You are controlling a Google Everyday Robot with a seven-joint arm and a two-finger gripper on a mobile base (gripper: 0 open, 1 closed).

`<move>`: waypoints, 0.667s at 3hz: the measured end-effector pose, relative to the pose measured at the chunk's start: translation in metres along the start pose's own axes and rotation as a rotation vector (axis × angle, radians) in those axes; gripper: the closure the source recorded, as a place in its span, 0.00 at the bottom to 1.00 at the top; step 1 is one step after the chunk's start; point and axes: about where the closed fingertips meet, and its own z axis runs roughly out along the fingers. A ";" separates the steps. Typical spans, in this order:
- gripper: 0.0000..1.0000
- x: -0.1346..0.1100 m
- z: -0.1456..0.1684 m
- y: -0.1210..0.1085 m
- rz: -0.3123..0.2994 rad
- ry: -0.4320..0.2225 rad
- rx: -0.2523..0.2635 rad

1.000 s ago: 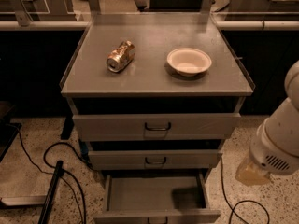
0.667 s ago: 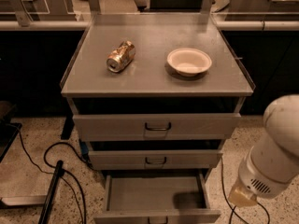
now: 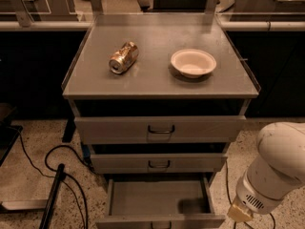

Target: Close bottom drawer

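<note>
Camera view: looks down from the front on a grey cabinet with three drawers, on a speckled floor.
Worktop (image 3: 157,82): flat grey top with a low raised lip along its left, right and back edges.
Can (image 3: 123,57): crumpled, lying on its side on the left half of the worktop, midway between the back and front edges, well apart from the bowl.
Bowl (image 3: 193,63): pale, upright, on the right half, nearer the middle than the right edge.
Top drawer (image 3: 159,128): just under the worktop's front edge, dark handle in the middle.
Middle drawer (image 3: 159,162): below it, with the same handle.
Bottom drawer (image 3: 157,197): lowest of the three, pulled well out toward the camera, its inside showing bare grey with a dark shadow at the right; the front panel lies at the lower edge of the picture.
Arm (image 3: 279,163): white and rounded, below and outside the worktop's front right corner.
Gripper (image 3: 239,213): at the arm's low end, just right of the bottom drawer's right side, apart from it; open or closed cannot be told.
Cables (image 3: 71,175): black, looping on the floor below the worktop's front left corner.
</note>
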 end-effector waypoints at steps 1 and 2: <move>1.00 0.001 0.030 -0.006 0.040 0.000 -0.007; 1.00 -0.010 0.070 -0.020 0.085 -0.013 -0.006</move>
